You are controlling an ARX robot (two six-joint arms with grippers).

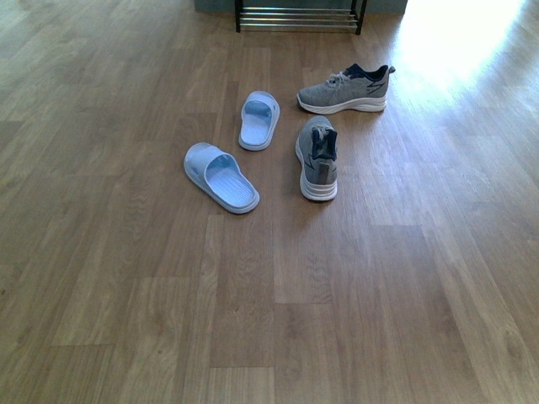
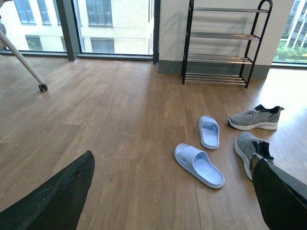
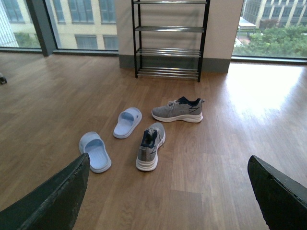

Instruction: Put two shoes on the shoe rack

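Two grey sneakers with white soles lie on the wood floor. The near shoe (image 1: pixel 317 158) (image 3: pixel 151 145) (image 2: pixel 250 150) points away from me, heel toward me. The far shoe (image 1: pixel 345 90) (image 3: pixel 178 110) (image 2: pixel 254 118) lies sideways beyond it. The black shoe rack (image 3: pixel 169 38) (image 2: pixel 221 43) (image 1: pixel 299 17) with chrome bars stands against the far wall, its tiers bare. My left gripper (image 2: pixel 175 199) and right gripper (image 3: pixel 168 196) are both open, high above the floor and well short of the shoes, nothing between their fingers.
Two pale blue slides (image 1: pixel 221 176) (image 1: pixel 259 119) lie left of the sneakers. A white pole on a castor (image 2: pixel 42 86) stands far left in the left wrist view. Windows run along the far wall. Bright sunlight falls on the floor at the right (image 1: pixel 455 42).
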